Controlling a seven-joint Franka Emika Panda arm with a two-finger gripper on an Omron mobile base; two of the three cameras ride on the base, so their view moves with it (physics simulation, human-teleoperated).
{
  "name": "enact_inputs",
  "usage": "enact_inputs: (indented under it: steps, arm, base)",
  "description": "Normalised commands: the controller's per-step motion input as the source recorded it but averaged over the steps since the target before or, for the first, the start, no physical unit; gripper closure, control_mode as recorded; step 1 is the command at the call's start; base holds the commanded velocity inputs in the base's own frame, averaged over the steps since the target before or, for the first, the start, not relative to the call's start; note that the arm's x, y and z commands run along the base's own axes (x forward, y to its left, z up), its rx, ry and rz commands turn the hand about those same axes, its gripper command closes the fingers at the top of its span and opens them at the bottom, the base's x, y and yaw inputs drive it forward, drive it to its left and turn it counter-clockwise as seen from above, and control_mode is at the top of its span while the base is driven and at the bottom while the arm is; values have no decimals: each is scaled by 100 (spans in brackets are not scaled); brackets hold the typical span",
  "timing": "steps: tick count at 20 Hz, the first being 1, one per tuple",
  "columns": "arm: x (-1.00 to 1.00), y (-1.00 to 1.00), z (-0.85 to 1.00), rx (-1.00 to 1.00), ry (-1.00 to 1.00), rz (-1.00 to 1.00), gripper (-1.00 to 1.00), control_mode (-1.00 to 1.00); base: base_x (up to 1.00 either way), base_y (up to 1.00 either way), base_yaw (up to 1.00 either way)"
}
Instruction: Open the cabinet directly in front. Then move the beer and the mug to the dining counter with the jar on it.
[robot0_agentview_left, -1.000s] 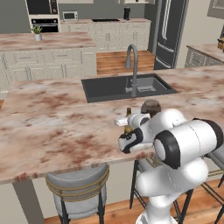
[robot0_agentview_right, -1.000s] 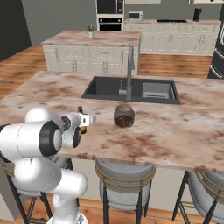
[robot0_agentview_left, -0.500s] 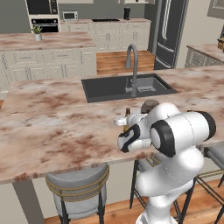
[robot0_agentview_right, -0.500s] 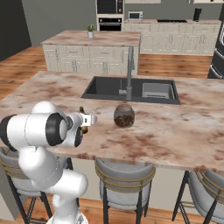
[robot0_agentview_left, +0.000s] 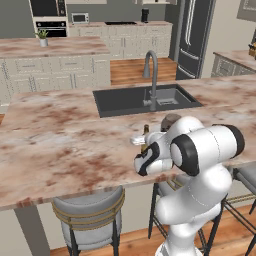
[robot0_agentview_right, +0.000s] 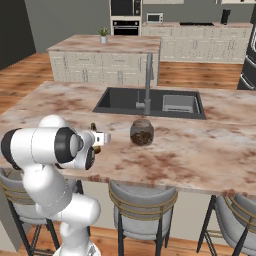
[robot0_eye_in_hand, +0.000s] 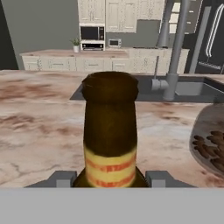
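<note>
The claw (robot0_eye_in_hand: 109, 175) is part open, its tips either side of the beer (robot0_eye_in_hand: 110, 131), gripping it upright at the centre of the hand view. The beer (robot0_agentview_right: 93, 134) stands over the surface (robot0_agentview_right: 190, 145), left of the jar (robot0_agentview_right: 142, 132), near the sink (robot0_agentview_left: 140, 99).

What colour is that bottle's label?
Yellowish with red-orange stripes on the brown bottle, clearest in the hand view.

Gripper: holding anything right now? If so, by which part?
The gripper holds the beer, clamped on the body just below the neck label.
</note>
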Motion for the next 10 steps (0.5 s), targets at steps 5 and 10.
enact_inputs:
  steps: [5, 10]
  arm:
    - [0, 0, 29, 0, 0, -4, -100, -100]
    - [0, 0, 64, 0, 0, -4, -100, -100]
  base:
    - [0, 0, 0]
    - [0, 0, 0]
